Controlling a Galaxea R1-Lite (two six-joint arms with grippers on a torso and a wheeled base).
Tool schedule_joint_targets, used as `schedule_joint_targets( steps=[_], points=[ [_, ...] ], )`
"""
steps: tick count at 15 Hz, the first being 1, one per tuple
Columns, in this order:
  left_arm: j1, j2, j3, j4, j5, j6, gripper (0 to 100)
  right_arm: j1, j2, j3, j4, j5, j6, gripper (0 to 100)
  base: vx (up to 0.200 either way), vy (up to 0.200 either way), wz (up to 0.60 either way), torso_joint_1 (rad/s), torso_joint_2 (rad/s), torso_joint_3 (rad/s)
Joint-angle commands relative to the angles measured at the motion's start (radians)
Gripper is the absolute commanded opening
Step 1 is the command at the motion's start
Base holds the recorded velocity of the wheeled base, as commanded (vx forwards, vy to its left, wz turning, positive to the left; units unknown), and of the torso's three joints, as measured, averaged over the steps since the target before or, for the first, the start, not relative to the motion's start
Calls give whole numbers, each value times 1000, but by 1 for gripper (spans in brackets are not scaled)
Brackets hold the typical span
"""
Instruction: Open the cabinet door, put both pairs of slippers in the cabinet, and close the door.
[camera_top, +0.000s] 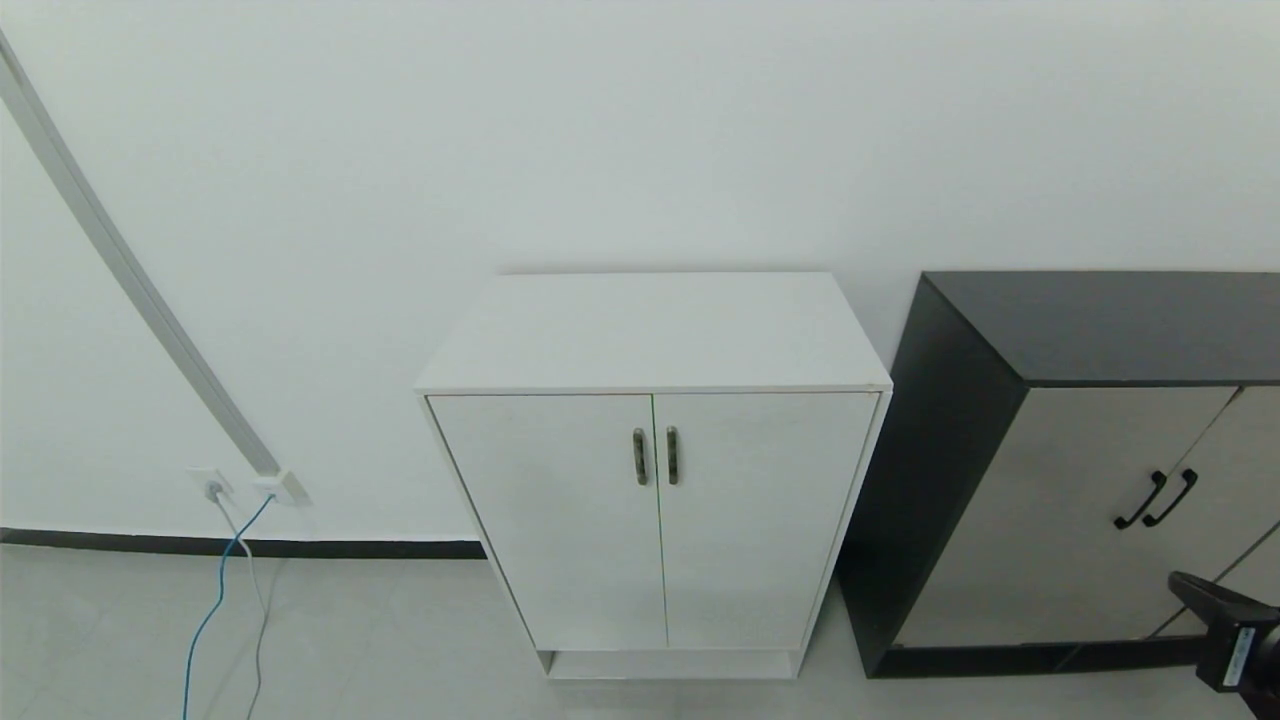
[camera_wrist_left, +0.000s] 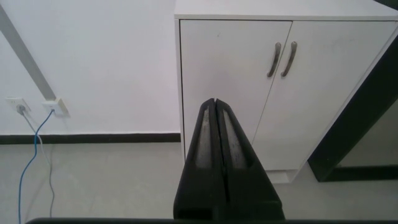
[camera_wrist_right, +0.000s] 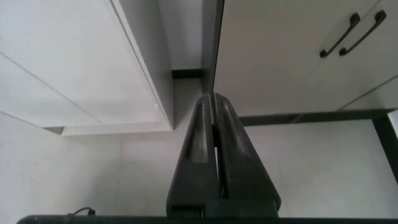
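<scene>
A white two-door cabinet (camera_top: 655, 480) stands against the wall with both doors closed and two grey vertical handles (camera_top: 655, 456) at the centre seam. In the left wrist view my left gripper (camera_wrist_left: 215, 106) is shut and empty, some way in front of the white cabinet (camera_wrist_left: 261, 81), below the handles (camera_wrist_left: 281, 59). My right gripper (camera_wrist_right: 214, 99) is shut and empty, in front of the dark cabinet's doors. Part of the right arm (camera_top: 1225, 625) shows at the lower right in the head view.
A black cabinet (camera_top: 1080, 460) with light grey doors and black handles (camera_top: 1156, 499) stands close to the right of the white one. Wall sockets (camera_top: 250, 487) with a blue cable (camera_top: 215, 600) trailing to the floor are at the left. A cable duct (camera_top: 120, 260) runs diagonally up the wall.
</scene>
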Motion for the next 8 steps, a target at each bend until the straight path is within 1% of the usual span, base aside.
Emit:
schedule_joint_targets(
  steps=[1,2,4,6,7,8],
  points=[
    [0,0,0,0,0,0,0,0,-132,0,79,11,4,0,0,0,0,0,0,0],
    [0,0,0,0,0,0,0,0,-186,0,139,14,5,0,0,0,0,0,0,0],
    [0,0,0,0,0,0,0,-2,-320,0,297,58,10,0,0,0,0,0,0,0],
    [0,0,0,0,0,0,0,0,-412,0,418,64,10,0,0,0,0,0,0,0],
    [0,0,0,0,0,0,0,0,-418,0,424,66,10,0,0,0,0,0,0,0],
    [0,0,0,0,0,0,0,0,-491,0,500,66,10,0,0,0,0,0,0,0]
  ],
)
